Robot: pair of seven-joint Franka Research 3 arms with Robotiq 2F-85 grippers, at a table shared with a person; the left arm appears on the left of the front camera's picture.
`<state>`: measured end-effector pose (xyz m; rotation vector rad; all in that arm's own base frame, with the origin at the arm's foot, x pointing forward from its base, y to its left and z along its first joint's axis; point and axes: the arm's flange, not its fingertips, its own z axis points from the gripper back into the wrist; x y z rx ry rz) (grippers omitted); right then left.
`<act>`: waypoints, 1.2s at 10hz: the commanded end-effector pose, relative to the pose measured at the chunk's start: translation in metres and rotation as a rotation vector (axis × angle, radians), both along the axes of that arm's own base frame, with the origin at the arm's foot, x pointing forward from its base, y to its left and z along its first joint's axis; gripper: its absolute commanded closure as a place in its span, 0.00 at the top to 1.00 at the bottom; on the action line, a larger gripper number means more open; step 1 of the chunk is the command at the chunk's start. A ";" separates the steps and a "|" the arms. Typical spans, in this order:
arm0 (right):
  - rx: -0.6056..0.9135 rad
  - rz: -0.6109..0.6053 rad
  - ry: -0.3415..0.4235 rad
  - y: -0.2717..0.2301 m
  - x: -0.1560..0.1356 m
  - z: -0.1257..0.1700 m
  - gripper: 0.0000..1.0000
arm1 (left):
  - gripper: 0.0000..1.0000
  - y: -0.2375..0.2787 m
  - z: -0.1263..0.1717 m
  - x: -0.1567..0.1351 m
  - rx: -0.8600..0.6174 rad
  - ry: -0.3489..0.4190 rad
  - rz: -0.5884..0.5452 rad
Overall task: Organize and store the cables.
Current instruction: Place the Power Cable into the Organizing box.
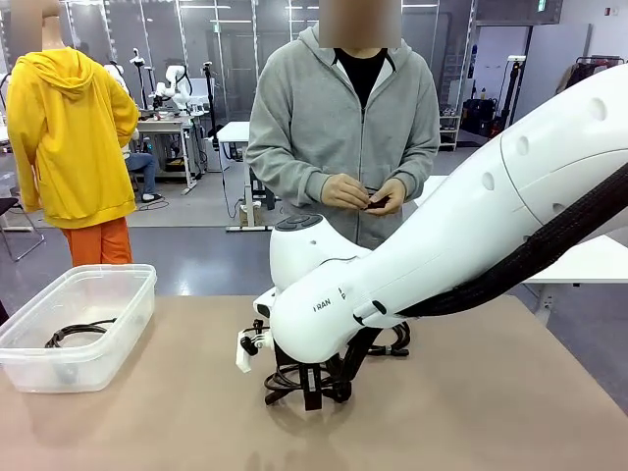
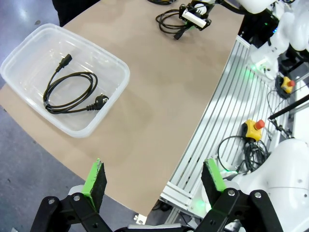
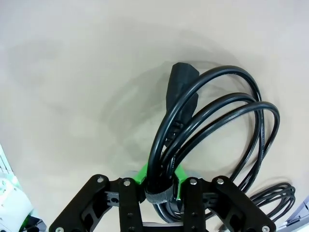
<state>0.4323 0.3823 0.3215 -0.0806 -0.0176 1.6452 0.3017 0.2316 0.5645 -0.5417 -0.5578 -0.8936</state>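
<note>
**Table** [image 1: 147,432]: tan top, carrying everything below.

**Item 1, bin** [image 1: 39,368]: a clear plastic tub is sitting by the table's left edge, toward the far-left corner.

**Item 2, binned cable** [image 1: 78,332]: a thin black cord in a round coil is lying flat on the bin's floor. Both of its plugs are inside the walls.

**Item 3, coiled cable** [image 3: 166,140]: a black looped cord is lying on the middle of the table, well apart from the bin. Its chunky plug is pointing away from the wrist, and a band is cinching its strands together at one end.

**Item 4, right gripper** [image 3: 160,181]: it is reaching down from the white right arm [image 1: 471,226] onto the coiled cable. The jaws are standing narrow around the banded neck, with a green pad lying against each side of the bundle. The loops are resting on the table.

**Item 5, spare cable** [image 3: 277,195]: a second black coil is lying just beside item 3, toward the far edge and partly hidden under the arm.

**Item 6, left gripper** [image 2: 154,179]: it is hovering off the near-left corner. The jaws are spread wide, and the green pads [image 2: 95,182] are holding nothing.

**Item 7, person's hands** [image 1: 365,194]: the hands are working together at waist height beyond the far edge. They are pinching something small and dark, too small to identify.
</note>
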 end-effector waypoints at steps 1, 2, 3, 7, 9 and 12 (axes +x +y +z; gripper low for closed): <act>0.005 -0.019 0.001 -0.002 0.001 0.011 0.48 | 1.00 0.000 0.003 0.000 0.003 0.010 0.014; 0.012 -0.028 0.006 -0.004 0.002 0.015 0.78 | 1.00 0.000 0.003 0.000 0.003 0.010 0.014; 0.021 -0.043 0.009 -0.008 0.005 0.019 0.88 | 1.00 0.000 0.003 0.000 0.003 0.010 0.014; 0.122 -0.111 0.025 -0.035 0.009 0.049 0.92 | 1.00 0.000 0.003 0.000 0.003 0.010 0.014; 0.248 -0.157 0.057 -0.073 0.012 0.079 1.00 | 1.00 0.000 0.003 0.000 0.003 0.010 0.014; 0.490 -0.233 0.080 -0.158 0.008 0.121 1.00 | 1.00 0.000 0.003 0.000 0.003 0.010 0.014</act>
